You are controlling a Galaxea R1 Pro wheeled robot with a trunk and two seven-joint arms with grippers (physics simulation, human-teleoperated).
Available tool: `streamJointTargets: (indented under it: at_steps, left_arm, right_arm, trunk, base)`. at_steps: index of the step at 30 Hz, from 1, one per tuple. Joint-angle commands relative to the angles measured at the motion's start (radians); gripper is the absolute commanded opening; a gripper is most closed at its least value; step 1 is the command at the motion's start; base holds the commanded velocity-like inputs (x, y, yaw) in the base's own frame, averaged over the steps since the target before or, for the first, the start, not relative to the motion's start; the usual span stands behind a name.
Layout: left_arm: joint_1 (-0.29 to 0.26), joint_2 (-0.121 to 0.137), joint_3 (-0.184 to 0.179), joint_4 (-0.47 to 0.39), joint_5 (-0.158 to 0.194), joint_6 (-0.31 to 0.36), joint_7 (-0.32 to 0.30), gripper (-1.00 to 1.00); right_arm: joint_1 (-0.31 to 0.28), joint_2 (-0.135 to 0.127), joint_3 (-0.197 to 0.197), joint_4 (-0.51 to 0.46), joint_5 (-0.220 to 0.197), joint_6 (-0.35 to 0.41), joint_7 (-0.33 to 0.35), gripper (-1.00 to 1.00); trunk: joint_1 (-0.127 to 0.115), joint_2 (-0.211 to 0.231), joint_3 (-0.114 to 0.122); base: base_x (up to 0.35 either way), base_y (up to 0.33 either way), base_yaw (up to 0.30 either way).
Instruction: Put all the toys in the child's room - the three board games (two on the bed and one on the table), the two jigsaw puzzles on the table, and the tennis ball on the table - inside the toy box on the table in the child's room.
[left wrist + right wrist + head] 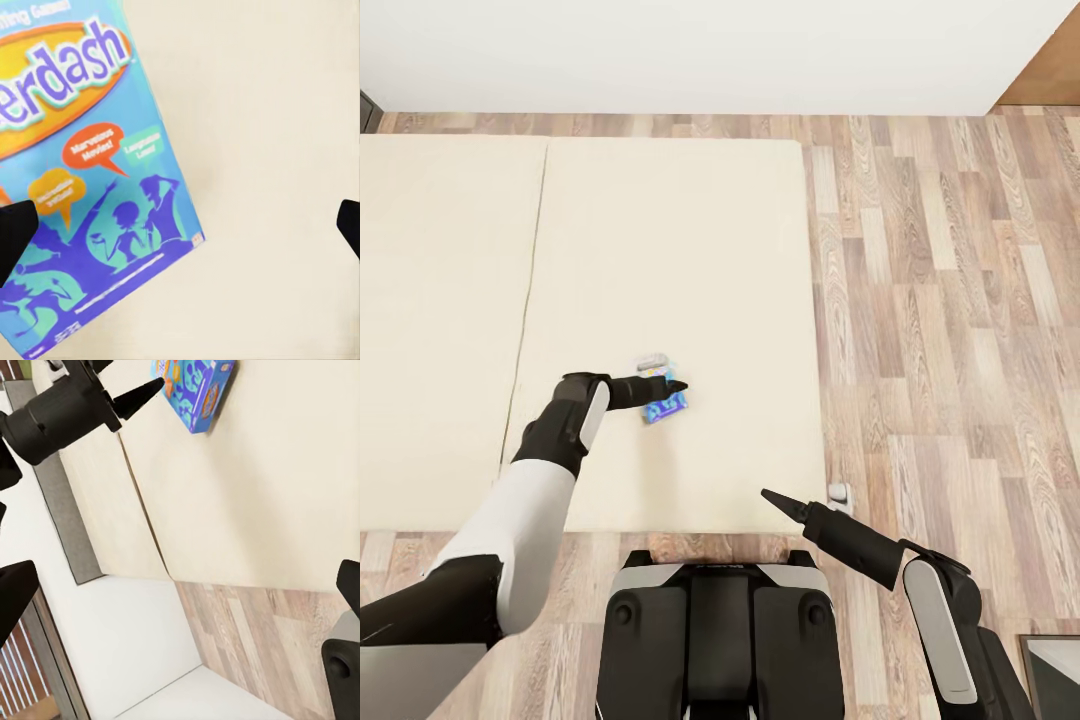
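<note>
A small blue board game (pixel 665 408) lies flat on the beige mattress of the bed (pixel 690 250), near its front right part. My left gripper (pixel 668 378) hovers just over the box, open. In the left wrist view the blue board game (pixel 97 187) with its orange logo fills the left part of the space under the gripper (pixel 182 229), and one dark fingertip (pixel 13 234) overlaps its edge. My right gripper (pixel 768 495) stands open and empty above the bed's front edge. The right wrist view looks across the mattress (pixel 255 495) at the blue box (pixel 196 386) and the left gripper (pixel 124 390).
Wood-plank floor (pixel 940 300) runs along the bed's right side and in front of it. A white wall (pixel 710 50) stands behind the bed. A small white-grey part of my right gripper shows by the bed's front right corner. My dark base (pixel 720 640) is against the bed's front.
</note>
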Motion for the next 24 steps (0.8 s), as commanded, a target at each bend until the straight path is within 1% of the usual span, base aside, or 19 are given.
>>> streamJointTargets:
  at_steps: [1, 6, 9, 12, 16, 18, 22, 24]
  left_arm:
    - [-0.001, -0.009, 0.005, -0.001, -0.002, 0.007, 0.002, 1.0]
    - [-0.001, -0.035, 0.004, -0.001, 0.0, 0.005, 0.069, 1.0]
    - [-0.001, -0.045, 0.004, 0.001, 0.0, 0.005, 0.086, 1.0]
    - [-0.001, -0.046, 0.004, 0.001, 0.0, 0.005, 0.091, 1.0]
    - [-0.004, -0.039, 0.005, -0.004, -0.001, 0.007, 0.092, 1.0]
    - [-0.016, -0.03, 0.006, -0.005, -0.002, 0.009, 0.093, 1.0]
    - [-0.047, -0.004, 0.008, -0.005, -0.003, 0.017, 0.095, 1.0]
    - [-0.061, 0.003, 0.008, -0.005, -0.003, 0.019, 0.096, 1.0]
  right_arm:
    - [-0.001, 0.001, -0.002, 0.0, 0.003, 0.006, 0.005, 1.0]
    - [-0.001, 0.001, -0.002, 0.0, 0.003, 0.006, 0.006, 1.0]
    - [-0.001, 0.0, -0.003, -0.001, 0.003, 0.006, 0.007, 1.0]
    - [-0.001, -0.001, -0.003, 0.0, 0.003, 0.006, 0.007, 1.0]
    - [-0.001, -0.006, -0.004, -0.001, 0.003, 0.006, 0.007, 1.0]
    - [-0.001, -0.008, -0.004, 0.0, 0.003, 0.006, 0.006, 1.0]
    - [-0.001, -0.009, -0.004, 0.0, 0.003, 0.006, 0.005, 1.0]
    - [-0.001, -0.01, -0.004, -0.001, 0.003, 0.006, 0.005, 1.0]
  trunk:
    - [0.001, -0.002, -0.001]
    - [0.001, -0.002, -0.001]
    - [0.001, -0.002, -0.001]
    - [0.001, -0.002, -0.001]
    - [0.001, -0.002, -0.001]
    - [0.001, -0.002, -0.001]
    - [0.001, -0.002, -0.001]
    - [0.001, -0.002, -0.001]
  base:
    - [0.0, 0.0, 0.0]
    - [0.0, 0.0, 0.0]
    - [0.0, 0.0, 0.0]
    - [0.0, 0.0, 0.0]
    - [0.0, 0.0, 0.0]
    - [0.0, 0.0, 0.0]
    - [0.0, 0.0, 0.0]
    - [0.0, 0.0, 0.0]
